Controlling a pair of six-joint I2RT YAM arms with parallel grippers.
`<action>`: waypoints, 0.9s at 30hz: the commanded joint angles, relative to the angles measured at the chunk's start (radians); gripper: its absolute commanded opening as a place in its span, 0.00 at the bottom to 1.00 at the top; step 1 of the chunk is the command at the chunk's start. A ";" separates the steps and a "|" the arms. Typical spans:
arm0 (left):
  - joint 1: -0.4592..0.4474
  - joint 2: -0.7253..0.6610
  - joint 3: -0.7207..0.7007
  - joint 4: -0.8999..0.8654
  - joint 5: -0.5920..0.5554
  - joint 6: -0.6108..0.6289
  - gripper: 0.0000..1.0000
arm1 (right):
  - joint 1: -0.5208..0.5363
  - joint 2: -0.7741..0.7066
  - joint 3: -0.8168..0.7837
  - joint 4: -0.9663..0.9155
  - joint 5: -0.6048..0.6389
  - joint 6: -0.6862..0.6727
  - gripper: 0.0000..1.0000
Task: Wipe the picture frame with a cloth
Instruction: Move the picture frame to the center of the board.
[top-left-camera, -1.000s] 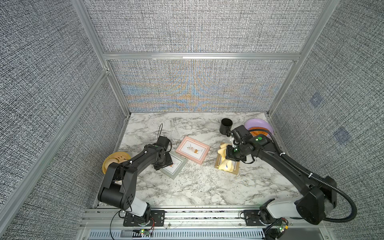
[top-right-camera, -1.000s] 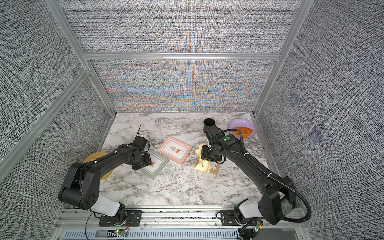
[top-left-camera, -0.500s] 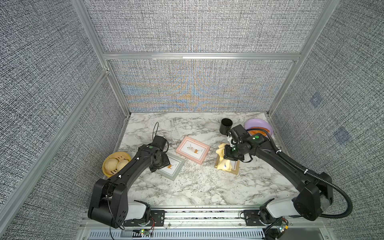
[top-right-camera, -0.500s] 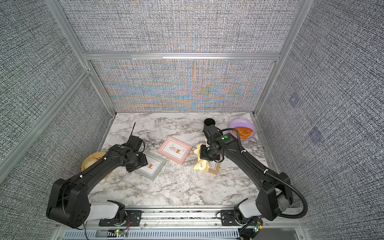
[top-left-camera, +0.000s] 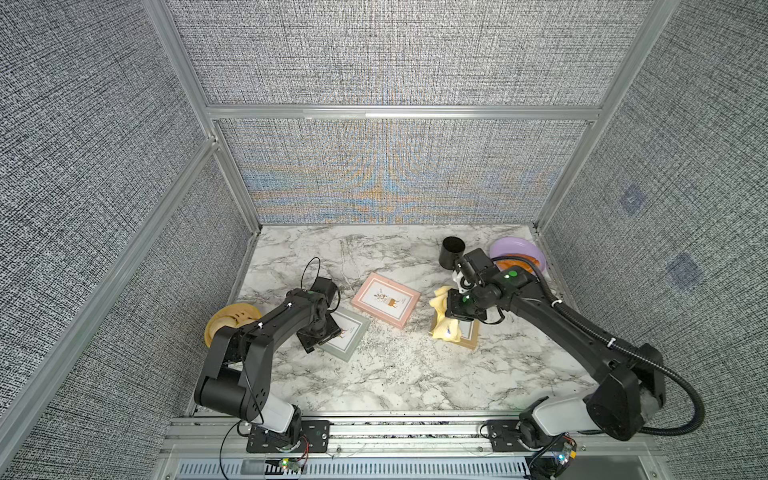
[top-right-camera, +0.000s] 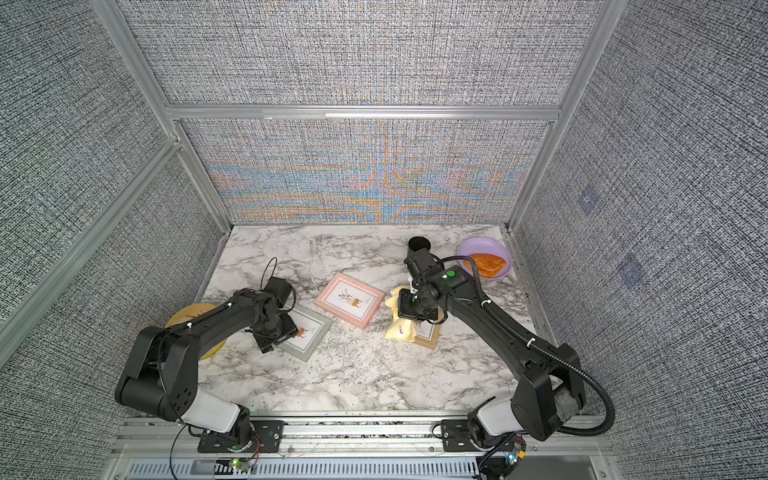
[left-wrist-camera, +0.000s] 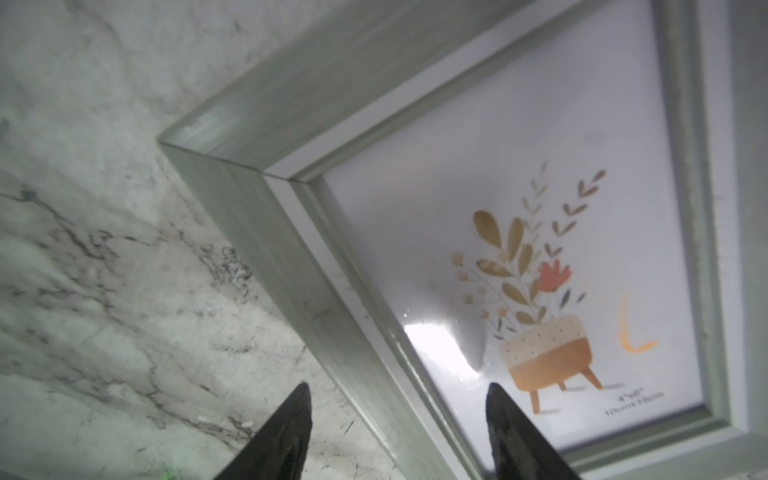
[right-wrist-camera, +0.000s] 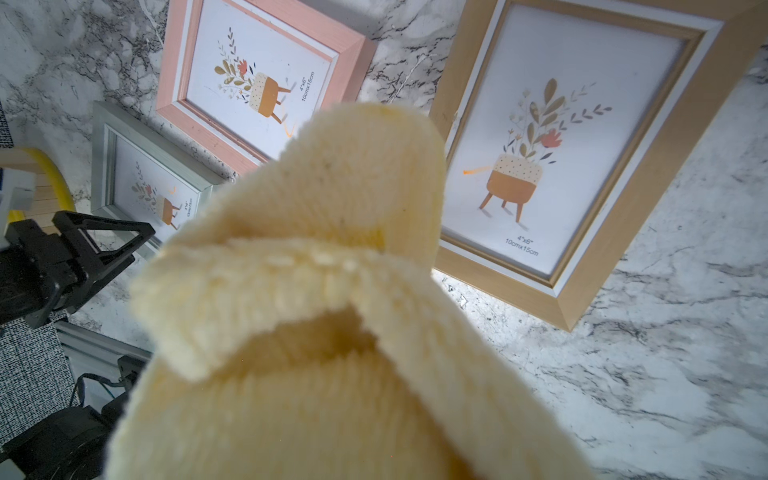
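Three picture frames lie flat on the marble table in both top views: a grey-green one (top-left-camera: 351, 338), a pink one (top-left-camera: 386, 300) and a tan one (top-left-camera: 470, 338). A pale-yellow cloth (top-left-camera: 444, 328) hangs from my right gripper (top-left-camera: 457, 313), which is shut on it, and drapes over the tan frame's left part. In the right wrist view the cloth (right-wrist-camera: 316, 291) hides the fingers, and the tan frame (right-wrist-camera: 648, 174) lies just beyond it. My left gripper (left-wrist-camera: 399, 390) is open and low, with the grey-green frame's (left-wrist-camera: 266, 216) side rail between its fingertips.
A black cup (top-left-camera: 453, 251) and a purple bowl (top-left-camera: 505, 249) holding something orange stand at the back right, behind my right arm. A yellow wooden dish (top-left-camera: 232, 320) sits by the left wall, next to my left arm. Mesh walls close three sides.
My left arm has turned and shifted its gripper a little, keeping it at the grey-green frame's left edge. The right gripper with the cloth has barely moved.
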 joint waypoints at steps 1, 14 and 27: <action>0.001 -0.010 -0.030 0.010 -0.001 -0.017 0.63 | 0.003 -0.016 0.001 -0.010 0.006 0.001 0.00; -0.042 -0.013 -0.098 -0.024 -0.007 0.059 0.27 | 0.002 -0.002 -0.006 0.017 -0.014 -0.015 0.00; -0.237 -0.097 -0.221 -0.061 0.062 0.120 0.10 | 0.019 0.030 -0.045 0.072 -0.112 -0.058 0.00</action>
